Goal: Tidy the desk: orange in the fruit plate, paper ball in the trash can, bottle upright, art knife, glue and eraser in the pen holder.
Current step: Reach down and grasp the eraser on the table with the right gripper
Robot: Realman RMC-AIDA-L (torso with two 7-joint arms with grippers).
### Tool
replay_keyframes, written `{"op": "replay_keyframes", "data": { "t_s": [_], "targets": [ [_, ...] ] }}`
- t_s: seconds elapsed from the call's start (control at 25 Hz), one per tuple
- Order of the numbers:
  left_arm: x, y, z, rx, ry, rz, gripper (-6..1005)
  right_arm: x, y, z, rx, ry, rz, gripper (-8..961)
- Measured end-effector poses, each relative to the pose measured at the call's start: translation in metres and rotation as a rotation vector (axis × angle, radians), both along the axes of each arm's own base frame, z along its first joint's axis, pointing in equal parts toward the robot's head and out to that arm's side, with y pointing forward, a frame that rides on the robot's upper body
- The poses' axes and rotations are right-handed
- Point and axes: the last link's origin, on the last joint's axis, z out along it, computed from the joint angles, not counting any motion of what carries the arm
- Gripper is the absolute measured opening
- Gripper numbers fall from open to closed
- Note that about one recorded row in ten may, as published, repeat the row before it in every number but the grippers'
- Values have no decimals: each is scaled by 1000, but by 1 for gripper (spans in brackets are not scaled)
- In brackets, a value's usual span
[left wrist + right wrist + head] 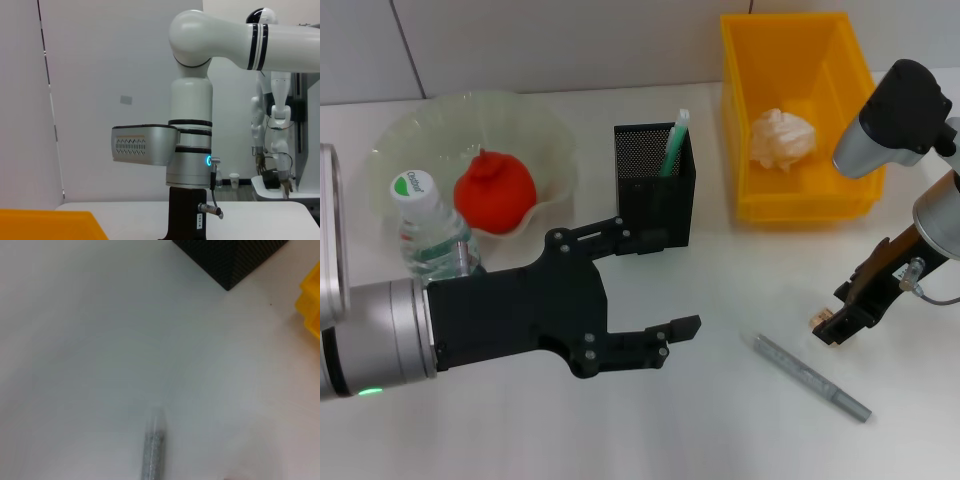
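The orange [495, 192] lies in the pale-green fruit plate [545, 130] at the back left. Just in front of the plate the bottle [428, 225] stands upright. The paper ball [782, 138] rests inside the yellow trash can [800, 60]. In the black mesh pen holder [655, 195] stands a green-and-white glue stick [675, 140]. The grey art knife [810, 377] [152, 450] lies flat on the table. My left gripper [655, 282] hovers open in front of the pen holder, holding nothing. My right gripper [835, 325] is low at the right, open by the small beige eraser [817, 318].
The white table runs back to a tiled wall. The right wrist view catches a corner of the pen holder [230, 260] and an edge of the trash can [312, 305]. The left wrist view shows my right arm's column [192, 150] and the trash can's corner [50, 225].
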Motion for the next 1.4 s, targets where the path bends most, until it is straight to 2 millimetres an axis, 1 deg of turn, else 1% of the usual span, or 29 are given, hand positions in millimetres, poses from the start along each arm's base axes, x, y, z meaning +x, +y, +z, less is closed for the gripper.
{"op": "replay_keyframes", "data": {
  "t_s": [0.32, 0.6, 0.96, 1.4],
  "targets": [
    [0, -1, 0, -1, 0, 1, 800, 0, 0, -2, -3, -12, 6, 633],
    [1, 0, 0, -3, -1, -4, 801, 4, -1, -6, -10, -27, -7, 633],
    [1, 0, 0, -3, -1, -7, 801, 5, 1, -6, -1, -37, -1, 633],
    [3, 1, 0, -3, -1, -11, 800, 4, 1, -7, -4, -42, 5, 539]
  ]
}}
